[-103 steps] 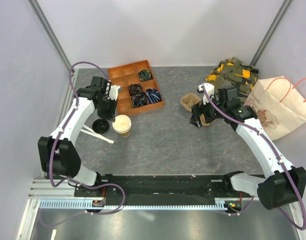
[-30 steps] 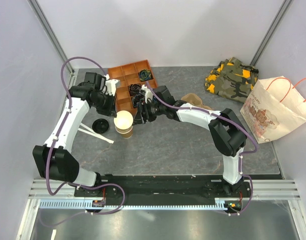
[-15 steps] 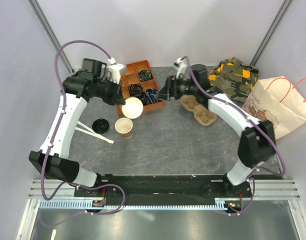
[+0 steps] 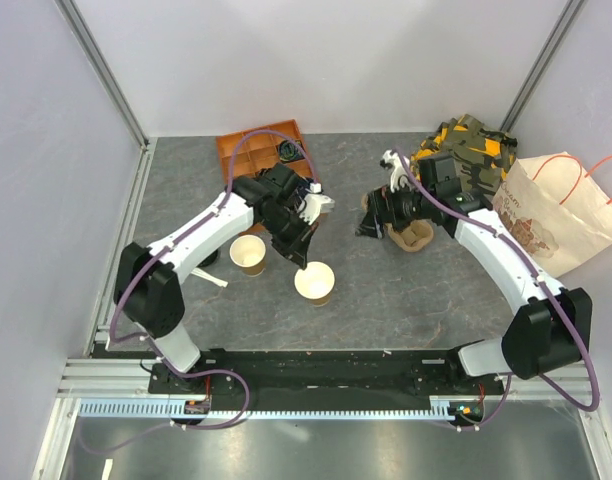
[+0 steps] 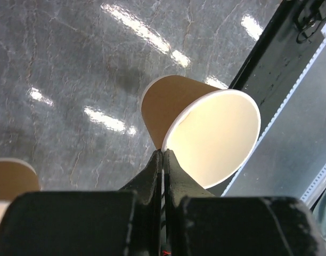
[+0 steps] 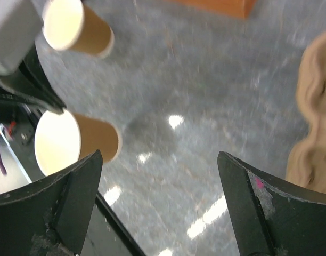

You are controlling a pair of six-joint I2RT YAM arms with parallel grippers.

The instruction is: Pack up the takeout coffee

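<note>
Left arm pinching an open cup, right jaws wide and empty

From the top camera I see the left gripper [image 4: 305, 262] closed on the rim of a tan cup [image 4: 314, 283] at 6 o'clock of the table [image 4: 386, 300]. A second cup [image 4: 248, 255] stands at its 10 o'clock. Both cups are open-topped, so I cannot tell which is the takeout coffee. The right gripper [image 4: 369, 226] hangs with the pulp carrier [image 4: 410, 236] at its 3 o'clock. On the left wrist camera the fingers [image 5: 152, 170] press together on the tan cup [image 5: 205, 128], which is tilted; the second cup [image 5: 8, 178] peeks in at 8 o'clock. On the right wrist camera the right gripper [image 6: 157, 213] is spread fully with nothing between its fingers. The tan cup [image 6: 72, 141] is at 9 o'clock, the second cup [image 6: 78, 32] at 11 and the pulp carrier [image 6: 317, 106] at 3.
</note>
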